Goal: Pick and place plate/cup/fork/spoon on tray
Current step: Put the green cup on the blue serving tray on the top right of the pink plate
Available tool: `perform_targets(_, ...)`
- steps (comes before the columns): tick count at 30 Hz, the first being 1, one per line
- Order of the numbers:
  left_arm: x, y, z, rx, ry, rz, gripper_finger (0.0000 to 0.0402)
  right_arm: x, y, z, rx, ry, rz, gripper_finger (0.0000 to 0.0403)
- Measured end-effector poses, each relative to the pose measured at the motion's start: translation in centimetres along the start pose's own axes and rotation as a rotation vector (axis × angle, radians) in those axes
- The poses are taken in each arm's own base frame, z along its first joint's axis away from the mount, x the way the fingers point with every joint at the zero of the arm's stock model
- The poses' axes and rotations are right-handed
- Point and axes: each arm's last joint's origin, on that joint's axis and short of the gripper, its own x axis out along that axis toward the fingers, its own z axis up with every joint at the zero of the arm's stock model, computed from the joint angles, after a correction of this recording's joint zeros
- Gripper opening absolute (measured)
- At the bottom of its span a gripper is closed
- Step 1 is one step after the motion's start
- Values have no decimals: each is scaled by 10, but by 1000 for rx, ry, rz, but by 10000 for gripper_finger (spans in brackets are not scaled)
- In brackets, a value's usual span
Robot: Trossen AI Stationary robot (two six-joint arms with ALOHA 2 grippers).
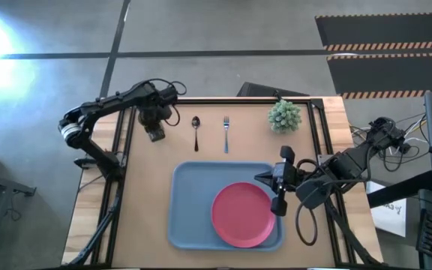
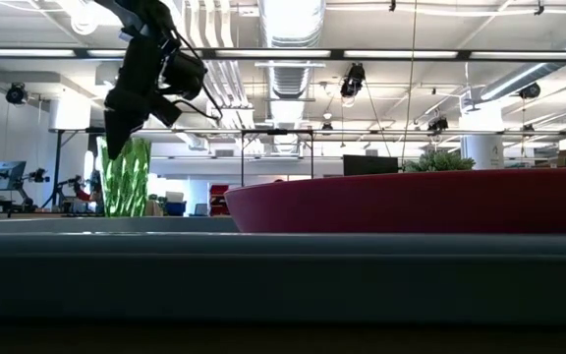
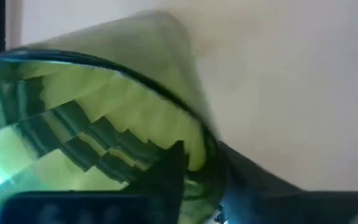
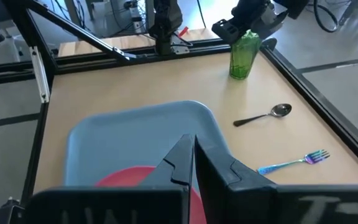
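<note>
The green cup (image 2: 126, 182) stands upright on its base at the table's far left, also showing in the right wrist view (image 4: 243, 53). My left gripper (image 2: 116, 138) comes down on it from above, nearly shut and closing, one finger inside the rim and one outside (image 3: 201, 162). In the high view the gripper (image 1: 154, 133) hides the cup. The pink-red plate (image 1: 242, 214) lies in the blue tray (image 1: 190, 202). The spoon (image 1: 196, 129) and the fork (image 1: 226, 133) lie on the table beyond the tray. My right gripper (image 1: 279, 206) is shut and empty over the tray's right rim. My left gripper has the cup's wall at the rim (image 3: 207, 146) between its fingers, one finger (image 3: 173, 171) inside the cup and one outside, pointing down. I cannot tell whether either finger touches the wall. The cup stands upright on the table.
A spiky potted plant (image 1: 284, 115) stands at the table's far right. The spoon (image 4: 263, 115) and the fork (image 4: 294, 163) lie side by side, handles toward the tray. The tray's left half is bare. Black frame rails run along the table's left, right and far sides.
</note>
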Motion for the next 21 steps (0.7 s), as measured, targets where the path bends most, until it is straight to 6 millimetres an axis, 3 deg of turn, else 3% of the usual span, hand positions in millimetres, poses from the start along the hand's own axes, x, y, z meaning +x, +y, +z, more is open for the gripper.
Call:
perform_targets(2, 0, 0, 0, -2, -1, 1, 12, 0, 0, 0, -2, 0, 0, 9)
perform_targets(12, -23, -7, -15, -5, -91, 14, 1, 0, 0, 0, -2, 0, 0, 9)
perform_targets(17, -53, -26, -38, -34, -230, -76, 1, 0, 0, 0, -6, 0, -1, 9)
perform_targets(21, -78, -54, -60, -1, -358, -138, 1, 0, 0, 0, -37, -2, -8, 9)
